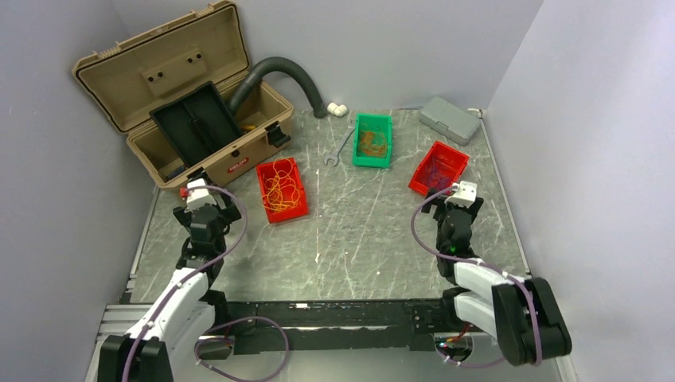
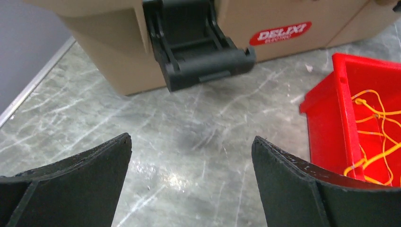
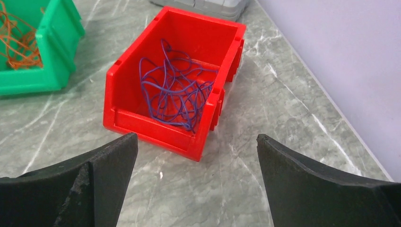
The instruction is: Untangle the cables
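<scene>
Left pincer point(image 2: 191, 142), right pincer point(image 3: 196, 142): both spread wide, empty, over desk point(image 1: 350, 239); yellow cables point(image 2: 376, 137) coiled in left red bin point(image 2: 326, 123); purple cables point(image 3: 175, 90) in right red bin point(image 3: 156, 130); hazard: pinching several loops may tighten knot; snagged strand may drag bin.

Purple cables point(image 3: 176, 92) tangled in red bin point(image 3: 142, 126); tool point(image 3: 194, 136) fingers wide apart.

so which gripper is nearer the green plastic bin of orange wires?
Right. The right gripper sits just near-right of the green bin; the left gripper is farther left, past the red bin of yellow wires.
</scene>
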